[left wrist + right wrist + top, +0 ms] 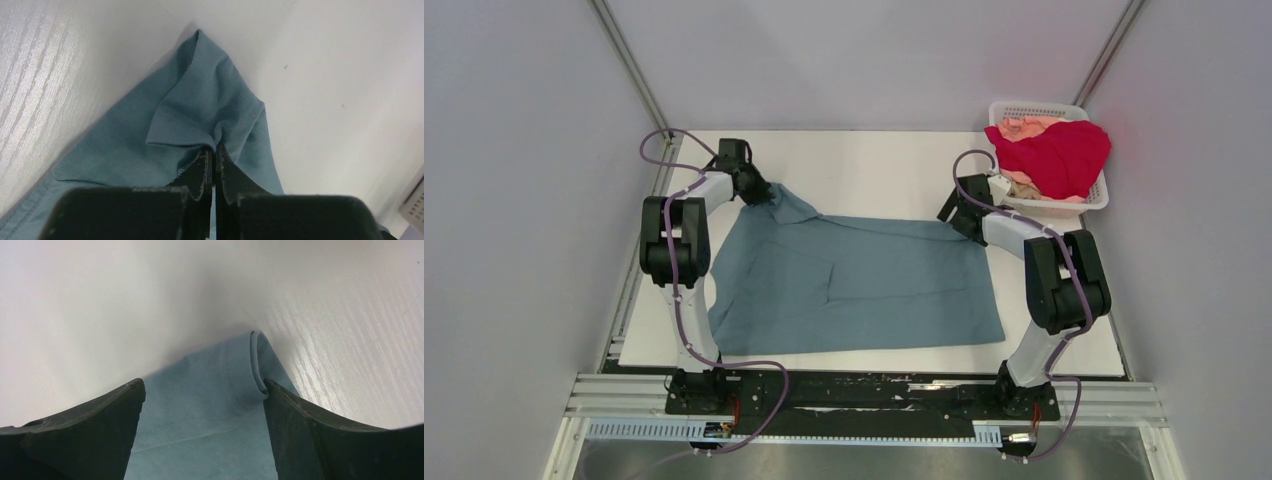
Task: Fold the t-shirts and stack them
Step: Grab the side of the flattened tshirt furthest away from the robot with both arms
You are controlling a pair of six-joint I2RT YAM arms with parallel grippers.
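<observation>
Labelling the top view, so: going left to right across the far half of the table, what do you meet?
left tool → teal t-shirt → right tool → white basket holding the red t-shirt

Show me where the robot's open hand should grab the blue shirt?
The far right corner of the blue shirt, where the hem rolls up thick. Come down from above with the open right gripper straddling that edge; it lies flat on the table, and the left gripper pinches the other far corner.
</observation>
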